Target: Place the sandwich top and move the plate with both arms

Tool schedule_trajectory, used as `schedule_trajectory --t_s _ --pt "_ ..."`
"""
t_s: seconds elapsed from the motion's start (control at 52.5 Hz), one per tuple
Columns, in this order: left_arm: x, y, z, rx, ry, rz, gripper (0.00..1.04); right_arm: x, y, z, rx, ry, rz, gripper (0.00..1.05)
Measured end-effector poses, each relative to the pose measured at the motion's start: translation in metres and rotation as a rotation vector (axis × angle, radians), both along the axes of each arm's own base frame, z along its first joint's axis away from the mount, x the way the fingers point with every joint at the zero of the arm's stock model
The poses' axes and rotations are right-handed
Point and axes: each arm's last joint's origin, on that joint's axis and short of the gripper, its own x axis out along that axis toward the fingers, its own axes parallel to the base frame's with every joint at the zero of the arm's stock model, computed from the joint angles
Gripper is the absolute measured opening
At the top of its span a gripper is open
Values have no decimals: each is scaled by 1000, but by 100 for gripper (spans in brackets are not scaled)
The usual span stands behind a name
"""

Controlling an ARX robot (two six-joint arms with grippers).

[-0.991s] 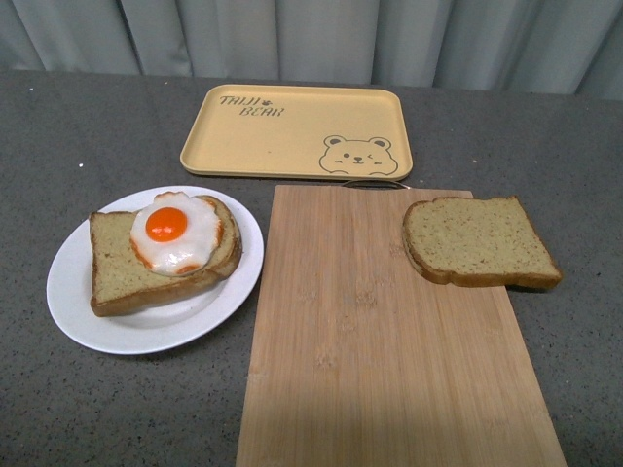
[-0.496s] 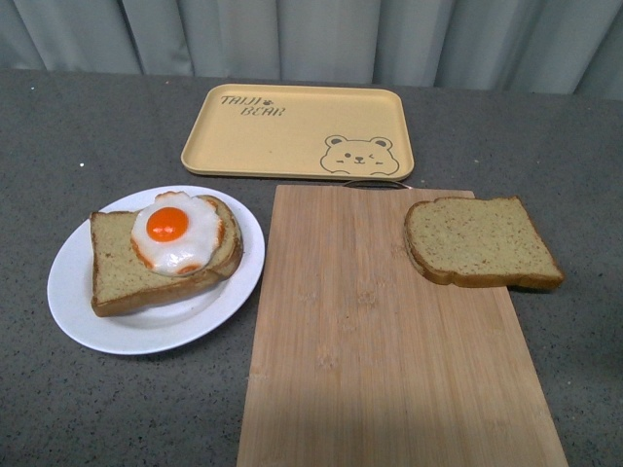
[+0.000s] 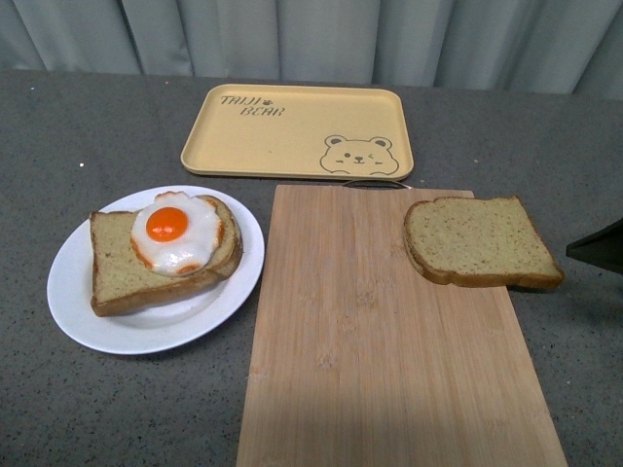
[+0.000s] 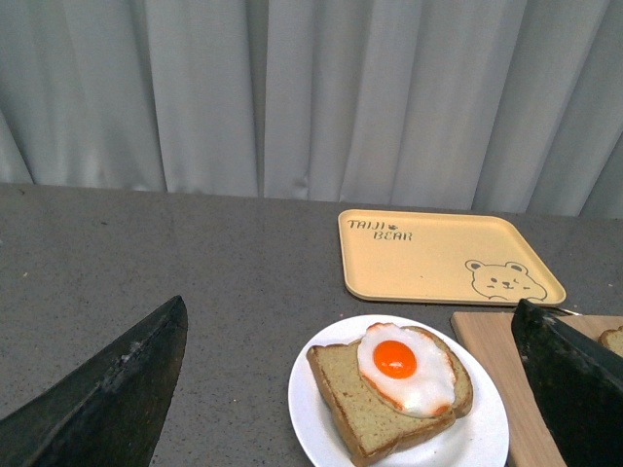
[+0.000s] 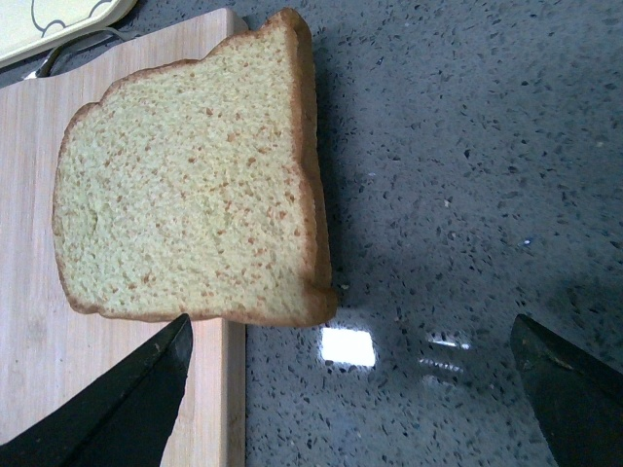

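The sandwich top (image 3: 479, 241), a plain tan speckled slice, lies flat on the far right corner of a wooden cutting board (image 3: 380, 341). It fills the upper left of the right wrist view (image 5: 185, 195). My right gripper (image 5: 350, 331) is open and empty over the grey table just beside the slice. One fingertip (image 3: 599, 246) shows at the right edge of the front view. The white plate (image 3: 78, 292) sits at the left and bears a bread slice with a fried egg (image 3: 175, 233). My left gripper (image 4: 350, 321) is open, above and in front of the plate (image 4: 311, 418).
A yellow tray with a bear drawing (image 3: 297, 131) lies behind the board and plate, and also shows in the left wrist view (image 4: 438, 258). The grey speckled table (image 3: 117, 409) surrounds everything. A curtain hangs at the back.
My right gripper's dark fingertip has come into the front view at the right edge, next to the plain slice. Bread, plate and board have not moved.
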Motion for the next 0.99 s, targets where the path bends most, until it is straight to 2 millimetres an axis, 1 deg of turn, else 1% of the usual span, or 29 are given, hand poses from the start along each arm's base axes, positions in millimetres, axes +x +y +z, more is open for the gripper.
schedule_trajectory --t_s 0.095,0.152,0.324,0.381,0.419,0.476,0.572,0.667,0.8,0.858,0.915,0.953,0.991 --pt "0 0 0 0 0 0 98 8 2 -8 24 19 1 95" --pt "0 0 0 0 0 0 98 13 5 -15 67 36 2 95" --pt "0 0 0 0 0 0 98 25 13 -25 132 49 -8 95" --pt "0 0 0 0 0 0 98 28 18 -29 147 63 -14 87" --pt "0 0 0 0 0 0 98 29 22 -32 157 69 -14 80" --pt "0 0 0 0 0 0 98 31 25 -34 164 81 -19 73" --pt "0 0 0 0 0 0 98 34 30 -37 170 100 -27 56" --pt "0 0 0 0 0 0 98 36 30 -39 178 113 -37 41" --pt "0 0 0 0 0 0 98 37 30 -39 190 123 -46 24" --pt "0 0 0 0 0 0 98 36 30 -36 199 126 -44 13" --pt "0 0 0 0 0 0 98 36 30 -33 204 117 -38 9" --pt "0 0 0 0 0 0 98 34 30 -26 201 98 -32 5" --pt "0 0 0 0 0 0 98 32 30 -18 208 79 -17 4"
